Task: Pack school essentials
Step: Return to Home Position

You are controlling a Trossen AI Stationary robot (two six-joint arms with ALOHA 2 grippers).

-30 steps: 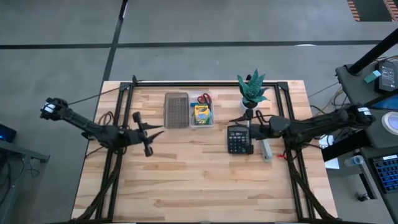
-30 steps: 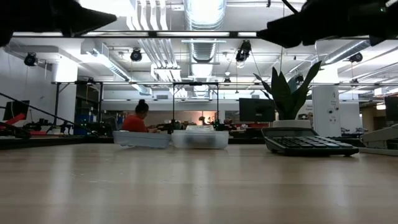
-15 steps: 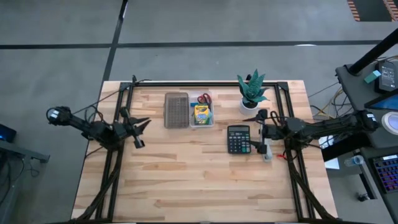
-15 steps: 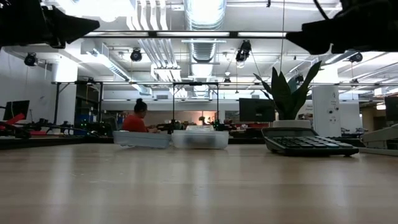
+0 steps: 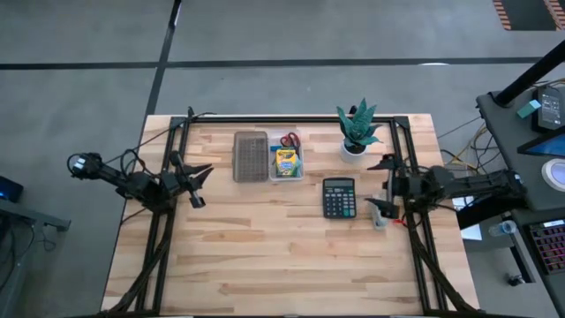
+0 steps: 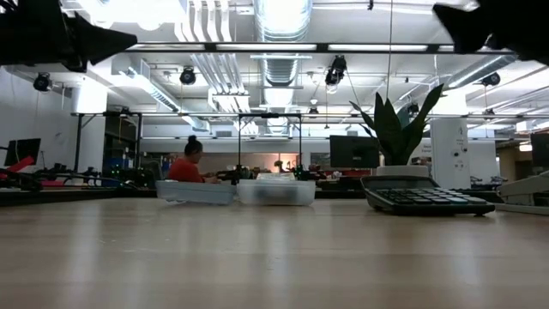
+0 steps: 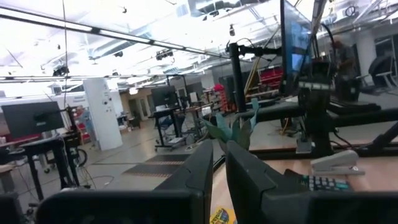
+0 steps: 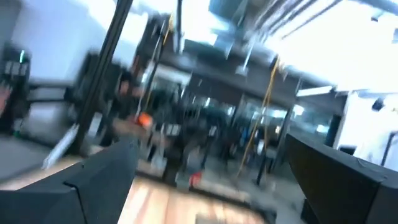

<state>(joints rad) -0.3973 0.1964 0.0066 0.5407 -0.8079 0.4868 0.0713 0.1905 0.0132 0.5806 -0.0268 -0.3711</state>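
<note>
The crayon box (image 5: 286,162) sits packed in the clear box (image 5: 301,173), upper middle. Both arms hang at the table (image 5: 265,247) edges with nothing to carry: left gripper (image 5: 198,184) narrow, right gripper (image 5: 380,185) wide.

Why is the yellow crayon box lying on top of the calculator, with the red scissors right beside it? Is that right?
Not quite. The yellow crayon box lies inside the clear supply box, not on the calculator, which sits apart from it, nearer the table's right side. The red scissors are right beside it, as you said. The high view shows this.
</note>
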